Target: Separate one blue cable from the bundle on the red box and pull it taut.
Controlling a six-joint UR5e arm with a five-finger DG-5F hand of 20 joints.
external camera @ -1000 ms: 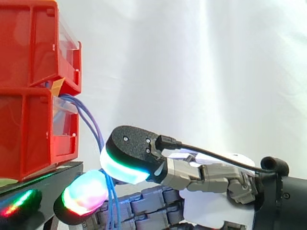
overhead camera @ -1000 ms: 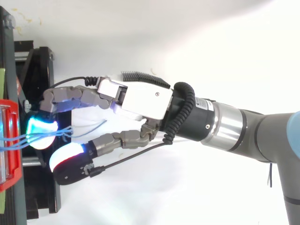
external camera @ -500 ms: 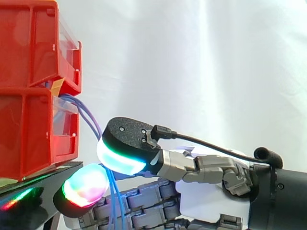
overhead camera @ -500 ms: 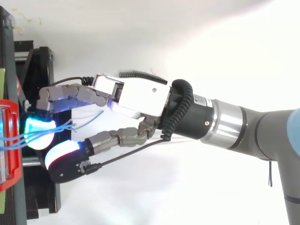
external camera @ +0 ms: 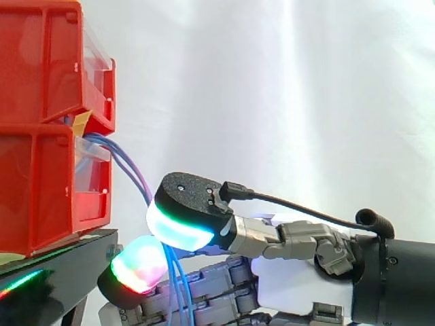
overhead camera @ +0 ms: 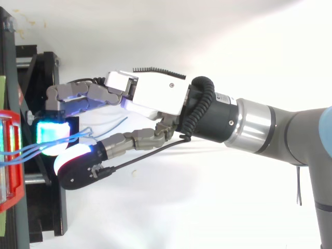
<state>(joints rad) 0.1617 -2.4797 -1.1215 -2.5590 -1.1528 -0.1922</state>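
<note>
Red plastic bins, two, stacked: upper bin (external camera: pixel 47 61) on lower bin (external camera: pixel 41 190), carried on one black stand (external camera: pixel 61 261) before one white curtain (external camera: pixel 285 88). Bin contents cannot be made out.

Blue cables (external camera: pixel 129 170), one bundle of roughly three strands (exact count cannot be told). They are led out at the seam between the two bins, sloped down and rightward, then hung loose below the pads.

Hand (overhead camera: pixel 155 96), one: closed in a pinch on the bundle, which is caught between the thumb pad (external camera: pixel 180 227) above and a finger pad (external camera: pixel 139 265) below.

Side view: the stacking of the bins and the drop of the strands are shown.

Top view: the strands are seen fanned apart between bin edge and pads, with a loose end curved back toward the palm.
</note>
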